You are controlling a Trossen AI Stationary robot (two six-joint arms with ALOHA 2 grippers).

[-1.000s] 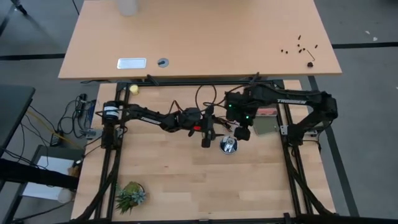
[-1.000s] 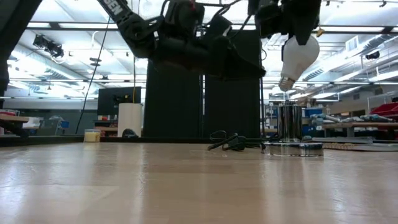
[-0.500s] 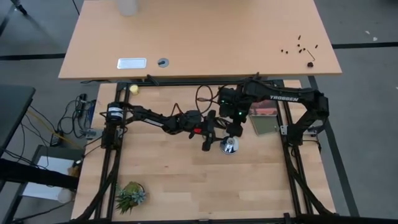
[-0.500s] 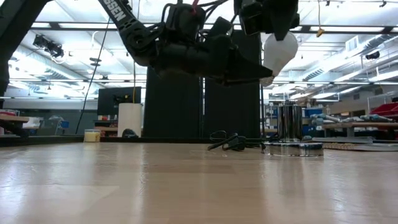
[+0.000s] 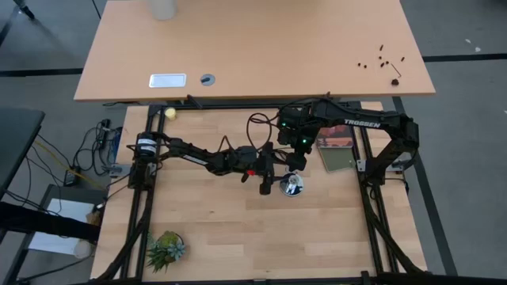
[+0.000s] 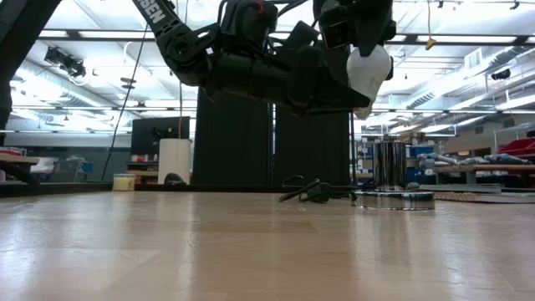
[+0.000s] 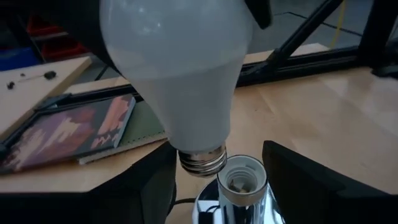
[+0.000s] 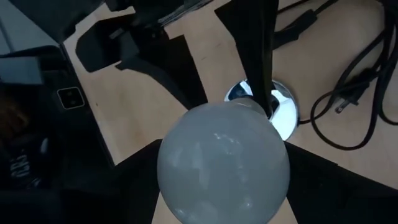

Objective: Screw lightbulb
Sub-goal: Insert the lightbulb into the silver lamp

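Item: lightbulb, white, pear-shaped, matt globe narrowing to a ribbed silvery screw base, which points down and a little off plumb. We find it in the air above the wooden table, held by the globe in the right gripper, whose fingers are closed around the widest part of the glass. Its base hangs just beside and slightly above the mouth of the socket, a shiny metal cup with a pale threaded insert, standing upright on a round silvery base plate from which a black cord trails away. Base and mouth are near but, in our judgement, not yet lined up or touching. The left gripper sits with its fingers partly open, short of the socket and above its mouth, holding nothing that we can see; they do not touch the metal. Risks, as we judge them: the tilt and sideways offset may make the thread start crooked and jam; a push down off-centre may tip or slide the socket if the left fingers do not steady it; the smooth round glass may slip in the grip when turned. Nearby: a flat book on the table beyond.
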